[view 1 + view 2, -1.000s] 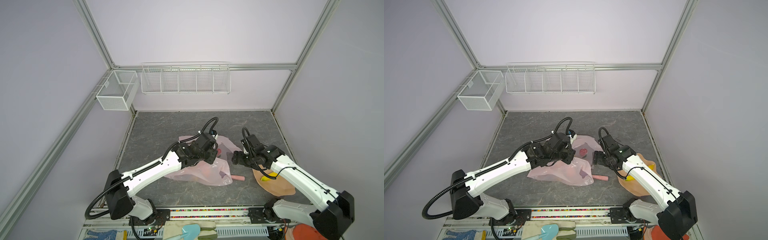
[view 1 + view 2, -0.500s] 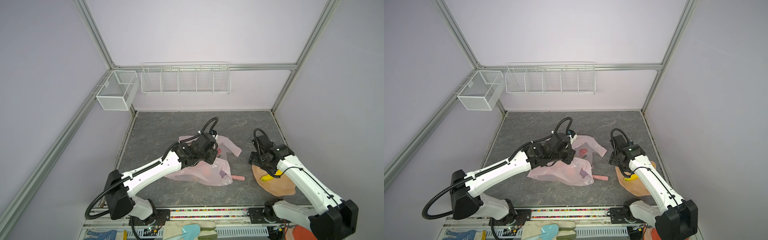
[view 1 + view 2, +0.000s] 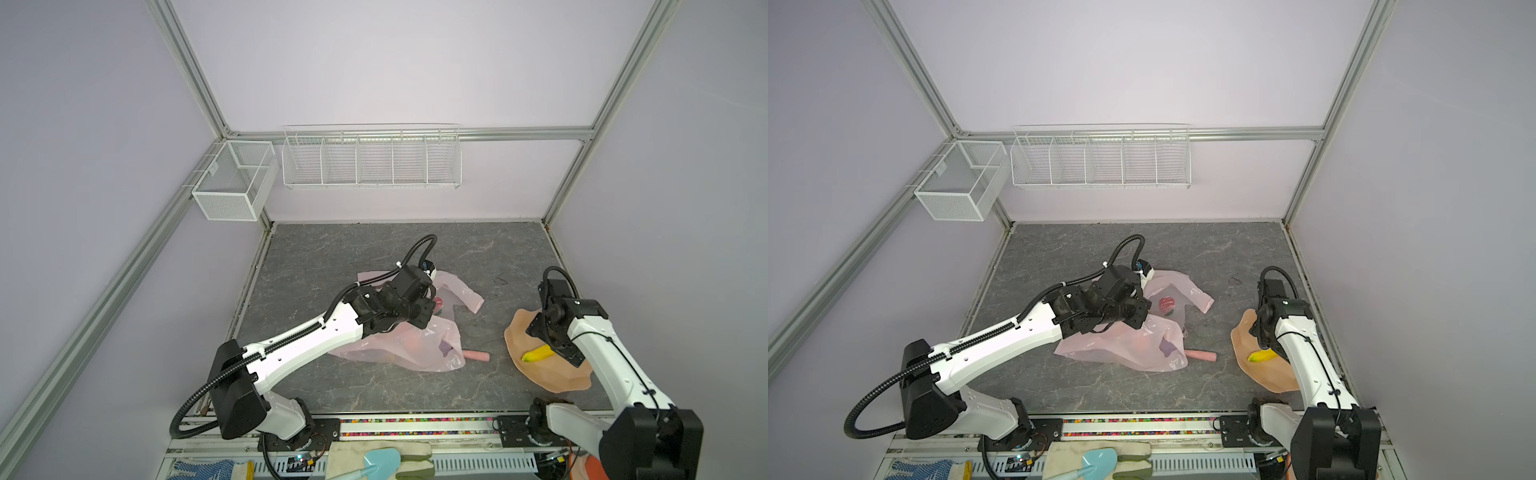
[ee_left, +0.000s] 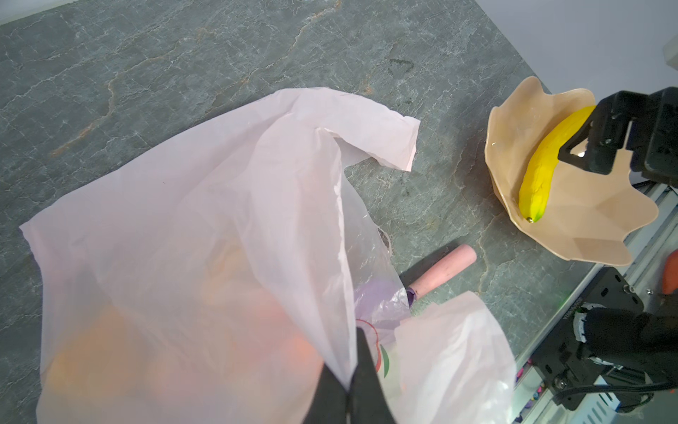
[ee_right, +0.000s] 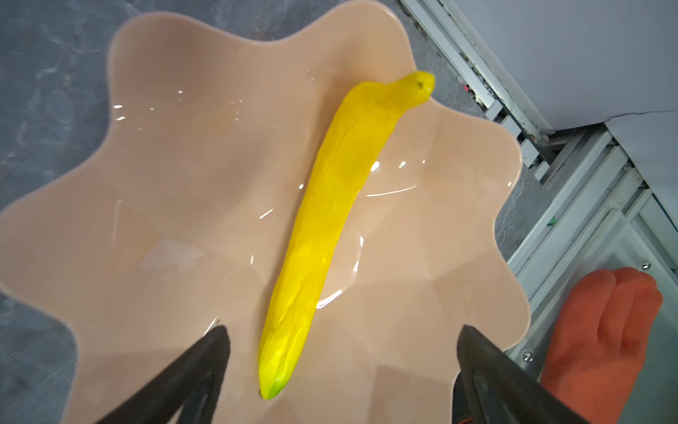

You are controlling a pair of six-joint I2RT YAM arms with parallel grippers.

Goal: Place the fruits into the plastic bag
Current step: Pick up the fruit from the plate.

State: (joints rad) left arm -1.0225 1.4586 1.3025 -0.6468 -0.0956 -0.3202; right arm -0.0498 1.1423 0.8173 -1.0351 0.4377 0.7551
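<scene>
The pale-pink plastic bag [image 3: 399, 345] [image 3: 1125, 345] lies crumpled mid-table, and my left gripper [image 4: 354, 352] [image 3: 424, 316] is shut on its upper edge, lifting the film. Blurred orange-red shapes [image 4: 227, 264] show through the bag, and a dark red round one [image 3: 1167, 304] shows near its mouth. One yellow banana [image 5: 330, 220] [image 3: 537, 354] [image 3: 1261, 355] [image 4: 546, 161] lies on the tan wavy plate [image 5: 165, 183] [image 3: 519, 332]. My right gripper [image 5: 343, 330] hangs open just above the plate, with the banana's green-tipped end between its fingers, not touching them.
A pink handle [image 3: 477, 355] [image 4: 444, 268] sticks out from the bag's near side, its purple scoop head [image 4: 378, 297] under the film. An orange-red glove [image 5: 601, 330] lies beyond the table's edge rail. Wire baskets [image 3: 372, 156] hang on the back wall.
My right arm has swung away from the bag, rightward to above the plate, and its jaws have spread a little wider. The left gripper has kept still, holding the bag.
</scene>
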